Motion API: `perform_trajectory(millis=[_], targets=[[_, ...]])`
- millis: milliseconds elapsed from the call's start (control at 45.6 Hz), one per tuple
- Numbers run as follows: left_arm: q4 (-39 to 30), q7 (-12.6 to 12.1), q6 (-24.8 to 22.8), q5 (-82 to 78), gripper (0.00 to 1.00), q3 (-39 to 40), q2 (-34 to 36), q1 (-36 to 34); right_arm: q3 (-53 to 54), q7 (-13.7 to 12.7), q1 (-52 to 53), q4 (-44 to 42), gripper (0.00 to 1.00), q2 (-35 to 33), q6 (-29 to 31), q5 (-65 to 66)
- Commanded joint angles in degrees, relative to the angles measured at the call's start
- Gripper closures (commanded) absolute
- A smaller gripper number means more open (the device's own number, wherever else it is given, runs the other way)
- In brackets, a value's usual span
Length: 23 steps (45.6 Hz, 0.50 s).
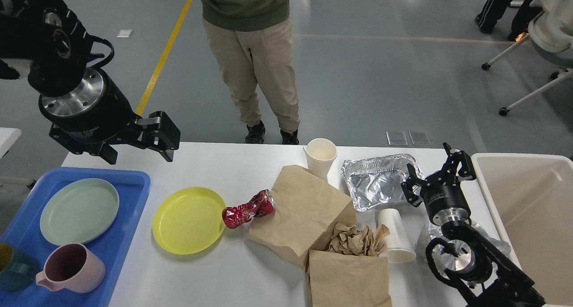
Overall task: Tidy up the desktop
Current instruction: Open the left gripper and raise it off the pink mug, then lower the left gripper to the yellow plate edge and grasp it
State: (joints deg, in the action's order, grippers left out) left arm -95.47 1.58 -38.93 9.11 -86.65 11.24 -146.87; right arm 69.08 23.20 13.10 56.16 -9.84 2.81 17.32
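Desktop [224, 271] filling the lower half of the view, cluttered. Left gripper [138, 147] hanging above its back left corner, fingers spread, nothing in them. Right gripper [436, 172] hovering beside the foil tray [378, 181], also spread wide and empty. Yellow plate [188, 220] touching a crushed red can [249, 208], brown paper bags [304, 213] just right of that. Blue tray [130, 199] holding a green plate [79, 211] and pink mug [71, 269].

Desktop [215, 164] bears tray [134, 195], plate [188, 220], bags [304, 208].
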Motion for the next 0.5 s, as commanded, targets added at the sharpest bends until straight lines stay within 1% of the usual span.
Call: perform_trajectory(millis=[0, 44, 241, 285, 351, 482], targets=[[0.0, 0.0, 0.1, 0.6, 0.06, -0.3, 0.0, 1.4, 0.0, 0.0, 0.0, 0.0, 0.0, 0.0, 0.0, 0.0], [0.0, 0.0, -0.1, 0.5, 0.05, -0.4, 0.0, 2.3, 0.0, 0.0, 0.0, 0.0, 0.0, 0.0, 0.0, 0.0], [1.8, 0.9, 3.9, 0.7, 0.05, 0.0, 0.6, 10.4, 0.0, 0.0, 0.0, 0.0, 0.0, 0.0, 0.0, 0.0], [2.8, 1.0, 5.4, 1.2, 0.05, 0.1, 0.6, 12.3, 0.0, 0.0, 0.0, 0.0, 0.0, 0.0, 0.0, 0.0], [4.6, 1.1, 8.2, 2.7, 0.06, 0.9, 0.4, 17.4, 0.0, 0.0, 0.0, 0.0, 0.0, 0.0, 0.0, 0.0], [6.1, 0.7, 13.2, 11.5, 0.08, 1.2, 0.1, 24.8, 0.0, 0.0, 0.0, 0.0, 0.0, 0.0, 0.0, 0.0]])
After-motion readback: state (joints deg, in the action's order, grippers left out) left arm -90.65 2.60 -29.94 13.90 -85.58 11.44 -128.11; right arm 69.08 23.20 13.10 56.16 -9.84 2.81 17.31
